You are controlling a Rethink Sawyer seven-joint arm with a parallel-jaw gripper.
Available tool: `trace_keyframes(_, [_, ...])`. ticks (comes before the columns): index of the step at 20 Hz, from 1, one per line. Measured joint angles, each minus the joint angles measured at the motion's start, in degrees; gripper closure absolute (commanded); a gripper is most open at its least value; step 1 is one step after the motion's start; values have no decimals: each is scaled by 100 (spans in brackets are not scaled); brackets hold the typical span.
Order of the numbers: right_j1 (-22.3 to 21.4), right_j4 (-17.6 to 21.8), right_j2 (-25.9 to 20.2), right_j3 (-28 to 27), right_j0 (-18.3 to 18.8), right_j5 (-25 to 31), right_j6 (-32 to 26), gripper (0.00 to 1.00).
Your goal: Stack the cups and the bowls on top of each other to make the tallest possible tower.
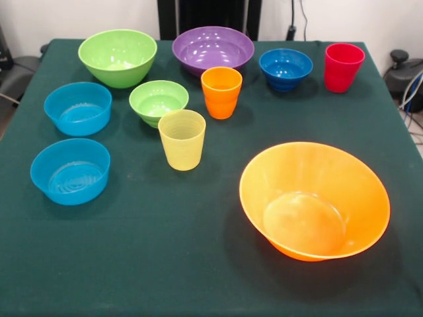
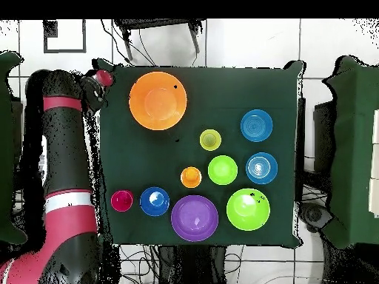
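All cups and bowls stand apart and upright on the dark green table (image 1: pixel 198 264); nothing is stacked. The huge orange bowl (image 1: pixel 314 201) (image 2: pixel 157 100) is nearest the front camera. The yellow cup (image 1: pixel 182 139), orange cup (image 1: pixel 221 92) and small green bowl (image 1: pixel 158 101) are in the middle. Two light blue bowls (image 1: pixel 78 107) (image 1: pixel 70 170) are at the left. The large green bowl (image 1: pixel 117 56), purple bowl (image 1: pixel 213 47), dark blue bowl (image 1: pixel 285 68) and red cup (image 1: pixel 344 66) line the far edge. The arm's end with the gripper (image 2: pixel 98 80) is drawn back off the table's corner in the overhead view.
The red and black arm (image 2: pixel 63 170) runs along the table's side in the overhead view, outside the cloth. A chair (image 2: pixel 159 33) stands beyond the table's top edge in the overhead view. Cables lie on the floor near the base.
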State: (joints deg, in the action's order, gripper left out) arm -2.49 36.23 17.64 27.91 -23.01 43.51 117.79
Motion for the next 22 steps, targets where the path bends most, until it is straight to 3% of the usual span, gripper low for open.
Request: trace_keyframes(22, [-6, -131, -210, -47, 544, -94, -798, 0])
